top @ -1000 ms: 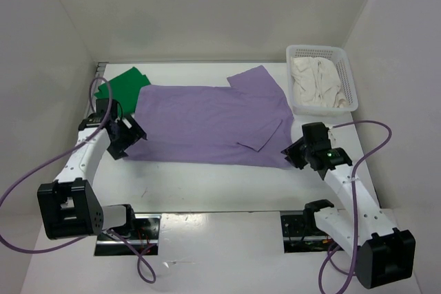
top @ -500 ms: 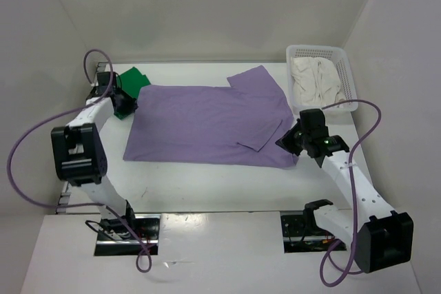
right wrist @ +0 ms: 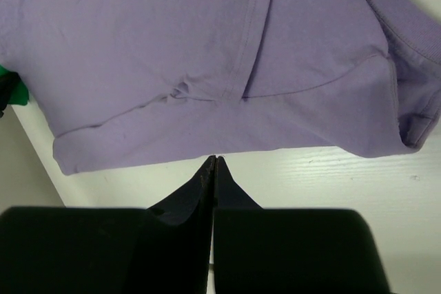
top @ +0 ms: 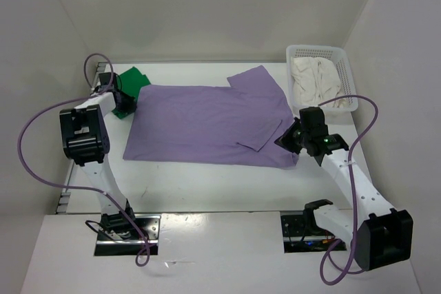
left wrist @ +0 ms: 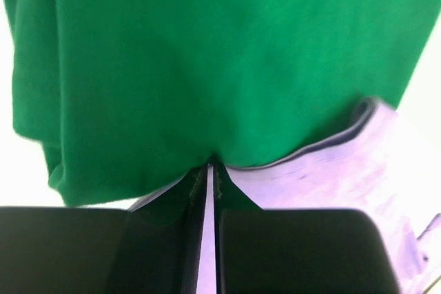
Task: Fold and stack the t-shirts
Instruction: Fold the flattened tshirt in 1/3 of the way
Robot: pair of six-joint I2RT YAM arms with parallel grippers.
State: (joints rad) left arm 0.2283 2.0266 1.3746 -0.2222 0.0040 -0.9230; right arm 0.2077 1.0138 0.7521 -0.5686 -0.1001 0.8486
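The lavender-purple t-shirt [top: 207, 122] lies spread flat across the table's middle. The bright green t-shirt [top: 131, 79] lies folded at the far left, next to the purple one's far-left corner. My left gripper [top: 126, 106] is at that corner. In the left wrist view [left wrist: 210, 166] its jaws are closed to a slit where green cloth [left wrist: 207, 53] meets the purple hem [left wrist: 331, 177], with lavender showing in the slit. My right gripper [top: 281, 141] is fully shut, its tips [right wrist: 215, 158] hovering well above the purple shirt's [right wrist: 172, 53] near-right edge. The cream-white t-shirt [top: 315, 82] lies bunched in the basket.
A white perforated basket [top: 320, 51] stands at the far right corner. White walls enclose the table on the left, back and right. A purple sleeve [top: 256, 79] sticks out toward the back. Bare white table [top: 207, 180] runs along the front.
My left arm swung from the shirt's near-left side to its far-left corner and closed. My right gripper edged in above the shirt's right edge and shut.
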